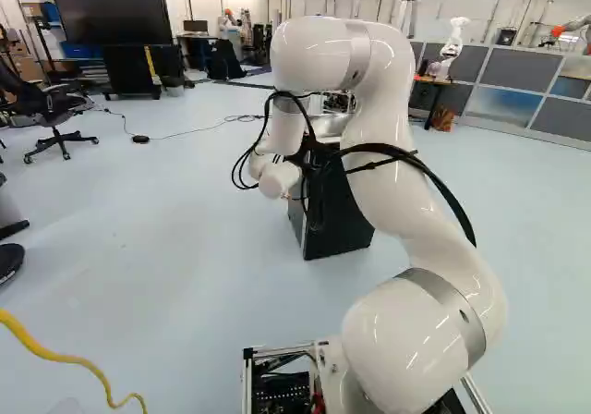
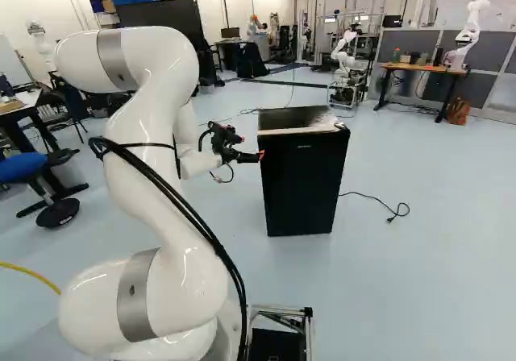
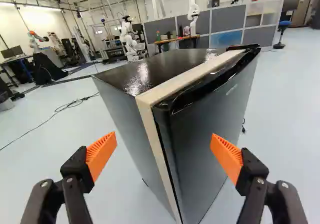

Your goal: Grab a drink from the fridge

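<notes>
The end effector (image 2: 256,157) is released, its orange-padded fingers spread wide, with the black fridge (image 2: 305,184) upright on the floor (image 2: 419,288) just ahead of it, door closed, and a desk (image 2: 439,69) well beyond, near grey partitions (image 2: 415,42).

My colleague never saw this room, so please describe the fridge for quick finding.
In the right base view, find the nearest white arm. Close to its orange-padded claw stands the fridge, a black upright box. Unlike the desk beyond, it has a pale band behind its door.
</notes>
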You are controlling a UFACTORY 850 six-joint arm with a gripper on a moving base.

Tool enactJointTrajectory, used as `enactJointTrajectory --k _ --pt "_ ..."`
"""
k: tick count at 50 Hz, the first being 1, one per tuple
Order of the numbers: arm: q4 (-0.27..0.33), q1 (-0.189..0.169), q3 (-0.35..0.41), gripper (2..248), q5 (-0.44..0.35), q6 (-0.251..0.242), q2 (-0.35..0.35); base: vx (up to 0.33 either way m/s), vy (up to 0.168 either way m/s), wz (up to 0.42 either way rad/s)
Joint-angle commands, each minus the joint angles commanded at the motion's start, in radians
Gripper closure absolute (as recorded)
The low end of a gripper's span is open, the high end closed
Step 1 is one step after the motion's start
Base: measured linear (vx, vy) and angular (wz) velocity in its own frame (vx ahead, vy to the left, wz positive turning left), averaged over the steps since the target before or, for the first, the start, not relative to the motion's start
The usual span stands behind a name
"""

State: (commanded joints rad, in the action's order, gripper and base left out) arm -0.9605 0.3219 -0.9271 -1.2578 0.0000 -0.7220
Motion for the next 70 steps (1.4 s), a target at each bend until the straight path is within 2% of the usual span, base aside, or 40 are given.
enactJointTrajectory --k 42,70 --pt "-0.122 -0.007 -0.047 3 -0.019 0.000 -0.028 0.000 0.000 0.000" --pt "-0.167 -0.013 -0.085 3 -0.019 0.000 -0.051 0.000 0.000 0.000"
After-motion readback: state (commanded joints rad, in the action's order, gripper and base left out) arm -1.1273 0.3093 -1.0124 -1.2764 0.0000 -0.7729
